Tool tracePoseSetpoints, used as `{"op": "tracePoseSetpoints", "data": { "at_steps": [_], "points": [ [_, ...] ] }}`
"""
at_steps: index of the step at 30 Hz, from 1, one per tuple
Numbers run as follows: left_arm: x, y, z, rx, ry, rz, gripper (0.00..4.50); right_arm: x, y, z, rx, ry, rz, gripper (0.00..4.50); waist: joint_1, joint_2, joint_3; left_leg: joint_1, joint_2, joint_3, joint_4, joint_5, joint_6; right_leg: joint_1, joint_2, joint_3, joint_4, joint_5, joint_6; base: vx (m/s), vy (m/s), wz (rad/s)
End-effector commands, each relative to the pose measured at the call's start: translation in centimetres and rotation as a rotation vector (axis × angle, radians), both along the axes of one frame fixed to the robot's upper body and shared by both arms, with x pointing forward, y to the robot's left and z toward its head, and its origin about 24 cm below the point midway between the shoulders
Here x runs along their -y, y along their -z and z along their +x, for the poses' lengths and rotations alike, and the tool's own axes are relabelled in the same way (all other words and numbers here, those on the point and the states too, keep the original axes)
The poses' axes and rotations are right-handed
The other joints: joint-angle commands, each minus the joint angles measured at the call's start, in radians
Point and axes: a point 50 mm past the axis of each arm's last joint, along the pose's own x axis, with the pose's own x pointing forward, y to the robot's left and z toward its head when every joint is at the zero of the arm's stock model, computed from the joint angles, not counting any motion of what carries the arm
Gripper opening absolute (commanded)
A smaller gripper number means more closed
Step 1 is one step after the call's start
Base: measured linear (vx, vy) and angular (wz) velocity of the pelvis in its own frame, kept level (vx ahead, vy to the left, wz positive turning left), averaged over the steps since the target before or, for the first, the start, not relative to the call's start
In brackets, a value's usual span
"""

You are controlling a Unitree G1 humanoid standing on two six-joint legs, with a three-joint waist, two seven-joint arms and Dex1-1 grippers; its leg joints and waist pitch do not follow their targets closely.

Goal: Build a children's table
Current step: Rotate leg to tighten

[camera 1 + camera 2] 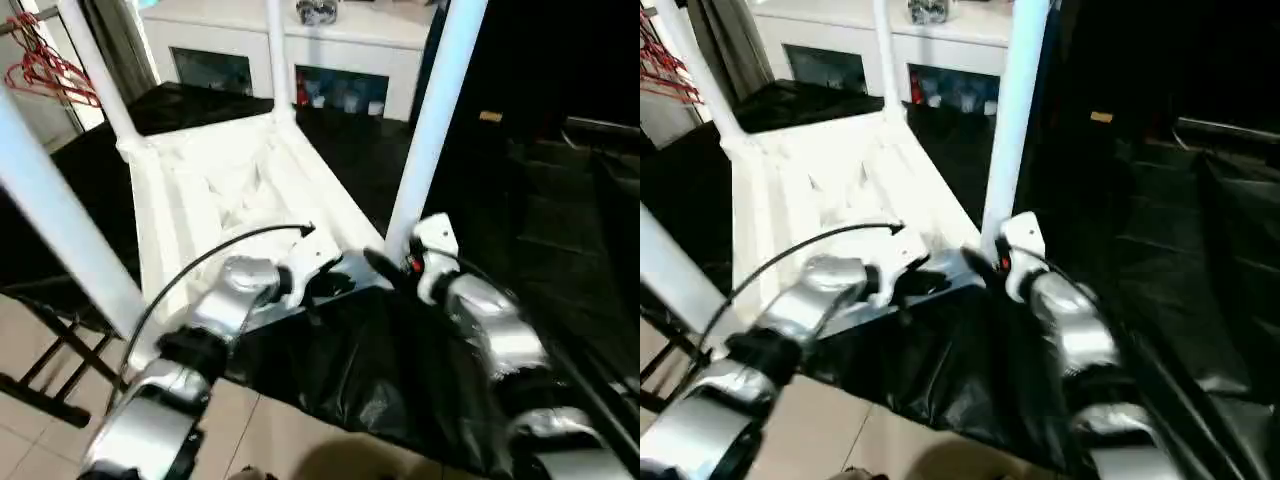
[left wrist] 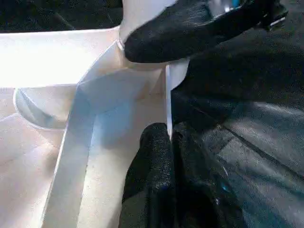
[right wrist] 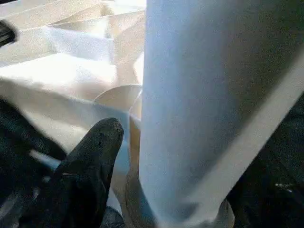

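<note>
Left claw [image 2: 168,142] pinching tabletop rim [image 2: 167,102]; right claw [image 1: 385,265] beside leg [image 1: 430,120]

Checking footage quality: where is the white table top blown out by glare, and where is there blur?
Left eye view: table top glares, ribs washed out. Left wrist view: its rim overexposed. Right wrist view: leg close and soft.

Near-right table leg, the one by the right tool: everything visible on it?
The near-right leg is a smooth white plastic-looking tube, standing nearly upright with a slight lean, its flared end seated in the corner socket of the upturned table top. Its upper end runs out of frame. The right tool sits at its base, one black finger beside the tube. The left tool pinches the top's rim nearby.
</note>
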Motion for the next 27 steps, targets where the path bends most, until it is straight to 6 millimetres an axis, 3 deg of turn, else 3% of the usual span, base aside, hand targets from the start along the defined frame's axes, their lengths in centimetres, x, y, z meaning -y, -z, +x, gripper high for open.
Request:
{"op": "tracePoseSetpoints", "data": {
  "at_steps": [1,5,8,10,13,15,18,20,24,27],
  "points": [
    [1.8,-2.0,-0.4,0.075,0.127,-0.09,0.0,-2.4,0.2,-1.4,-0.007,-0.23,0.007,3.18,0.009,-0.018,-0.069,0.019,0.055,-0.024,-0.08,-0.311,0.043,0.042,-0.06,0.049,-0.07,-0.337,-0.199,0.0,0.0,0.0],
    [0.6,-1.9,-1.4,0.05,0.237,-0.089,0.0,-0.4,-0.5,-2.4,-0.002,-0.347,-0.023,3.18,0.027,-0.015,-0.076,0.013,0.062,-0.021,-0.072,-0.225,0.076,0.047,-0.055,0.048,-0.049,-0.227,-0.223,0.026,-0.01,0.0],
    [0.0,-1.9,-1.9,0.027,0.283,-0.084,0.0,0.3,-0.7,-3.0,-0.022,-0.413,-0.029,3.18,0.035,-0.012,-0.083,0.015,0.063,-0.017,-0.064,-0.155,0.107,0.047,-0.049,0.046,-0.03,-0.101,-0.265,0.035,-0.007,0.0],
    [-0.4,-1.8,-2.2,0.006,0.315,-0.077,0.0,0.6,-0.7,-3.3,-0.037,-0.458,-0.037,3.18,0.042,-0.011,-0.082,0.015,0.064,-0.015,-0.061,-0.144,0.119,0.046,-0.048,0.046,-0.028,-0.08,-0.279,0.0,0.0,0.0],
    [-1.0,-1.7,-2.5,-0.007,0.336,-0.062,0.0,1.0,-0.9,-3.8,-0.041,-0.513,-0.059,3.18,0.048,-0.013,-0.078,0.017,0.064,-0.015,-0.065,-0.181,0.107,0.045,-0.051,0.046,-0.034,-0.144,-0.27,0.0,0.0,0.0],
    [-1.3,-1.6,-2.5,-0.01,0.336,-0.052,0.0,1.4,-1.0,-4.1,-0.04,-0.537,-0.081,3.18,0.05,-0.013,-0.073,0.024,0.066,-0.016,-0.071,-0.235,0.074,0.041,-0.052,0.048,-0.045,-0.234,-0.248,0.0,0.0,0.0],
    [-2.0,-1.6,-2.4,-0.009,0.327,-0.033,0.0,3.3,-1.4,-4.7,-0.055,-0.554,-0.128,3.18,0.051,-0.014,-0.07,0.026,0.067,-0.017,-0.075,-0.278,0.046,0.039,-0.052,0.052,-0.051,-0.291,-0.223,0.0,0.0,0.0],
    [-2.1,-1.6,-2.4,-0.009,0.328,-0.031,0.0,4.1,-1.5,-4.8,-0.062,-0.549,-0.142,3.18,0.054,-0.015,-0.071,0.029,0.067,-0.016,-0.075,-0.285,0.043,0.039,-0.053,0.054,-0.052,-0.291,-0.221,0.0,0.0,0.0],
    [-2.2,-1.6,-2.7,-0.018,0.349,-0.028,0.0,6.3,-2.2,-4.9,-0.069,-0.513,-0.167,3.18,0.054,-0.019,-0.074,0.019,0.063,-0.017,-0.071,-0.253,0.057,0.046,-0.055,0.052,-0.05,-0.274,-0.219,0.0,0.0,0.0],
    [-2.1,-1.6,-2.9,-0.008,0.381,-0.025,0.0,8.9,-3.6,-4.8,-0.053,-0.441,-0.173,3.18,0.055,-0.015,-0.076,0.019,0.063,-0.017,-0.067,-0.225,0.072,0.047,-0.052,0.051,-0.046,-0.237,-0.229,0.0,0.0,0.0]
  ]
}}
